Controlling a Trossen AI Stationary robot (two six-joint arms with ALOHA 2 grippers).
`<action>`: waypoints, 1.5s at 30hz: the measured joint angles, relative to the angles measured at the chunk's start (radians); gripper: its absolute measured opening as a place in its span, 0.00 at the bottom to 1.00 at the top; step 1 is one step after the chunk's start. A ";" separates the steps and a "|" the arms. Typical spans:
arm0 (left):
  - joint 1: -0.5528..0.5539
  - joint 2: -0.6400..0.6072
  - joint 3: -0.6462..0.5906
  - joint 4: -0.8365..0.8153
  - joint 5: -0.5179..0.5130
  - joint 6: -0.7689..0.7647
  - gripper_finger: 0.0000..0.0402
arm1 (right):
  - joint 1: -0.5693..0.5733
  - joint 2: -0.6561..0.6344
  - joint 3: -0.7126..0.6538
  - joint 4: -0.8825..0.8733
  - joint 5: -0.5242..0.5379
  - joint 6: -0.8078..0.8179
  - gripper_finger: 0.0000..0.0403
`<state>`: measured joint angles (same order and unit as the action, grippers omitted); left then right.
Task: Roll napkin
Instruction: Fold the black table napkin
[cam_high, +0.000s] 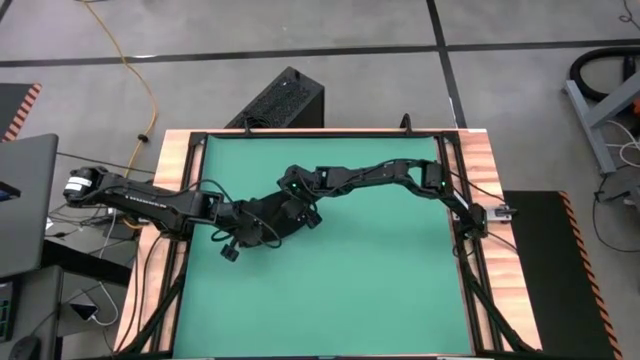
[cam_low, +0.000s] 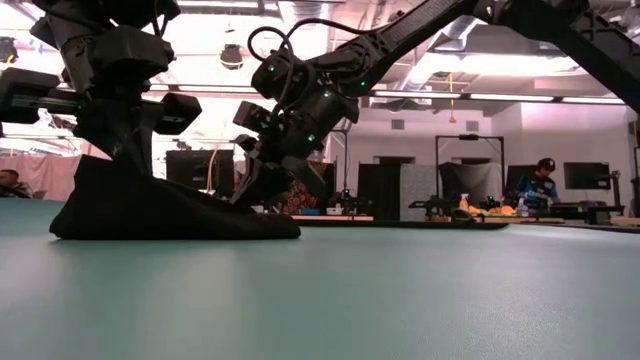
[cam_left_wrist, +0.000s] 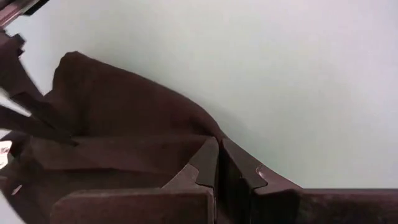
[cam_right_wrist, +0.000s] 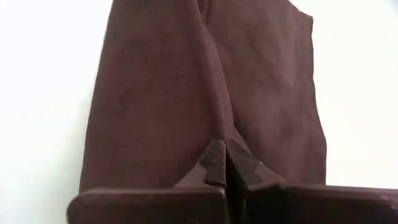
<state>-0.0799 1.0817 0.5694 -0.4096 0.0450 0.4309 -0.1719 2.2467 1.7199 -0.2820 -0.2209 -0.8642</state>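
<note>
High view: napkin (cam_high: 268, 222) seen bunched at left-centre of green desk (cam_high: 380, 270), under both arms. Left end effector (cam_left_wrist: 217, 163) pinched on cloth fold; right end effector (cam_right_wrist: 225, 163) pressed together on opposite edge. Low view: napkin (cam_low: 160, 210) slumped in low heap, one end lifted. Cloth judged light, limp, non-fragile, prone to sagging; best gripped at edge or corners, tension kept for rolling.
</note>
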 joint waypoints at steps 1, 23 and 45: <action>0.000 0.000 0.000 -0.001 -0.007 -0.007 0.00 | 0.000 0.000 0.000 -0.003 0.010 0.003 0.02; 0.000 0.000 0.000 -0.059 -0.139 -0.388 0.30 | 0.000 0.000 0.000 -0.003 0.106 0.090 0.00; -0.056 0.000 0.000 -0.138 -0.235 -0.880 0.31 | -0.009 0.000 0.000 -0.002 0.171 0.145 0.00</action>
<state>-0.1355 1.0813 0.5694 -0.5476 -0.1899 -0.4495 -0.1813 2.2467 1.7195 -0.2836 -0.0498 -0.7192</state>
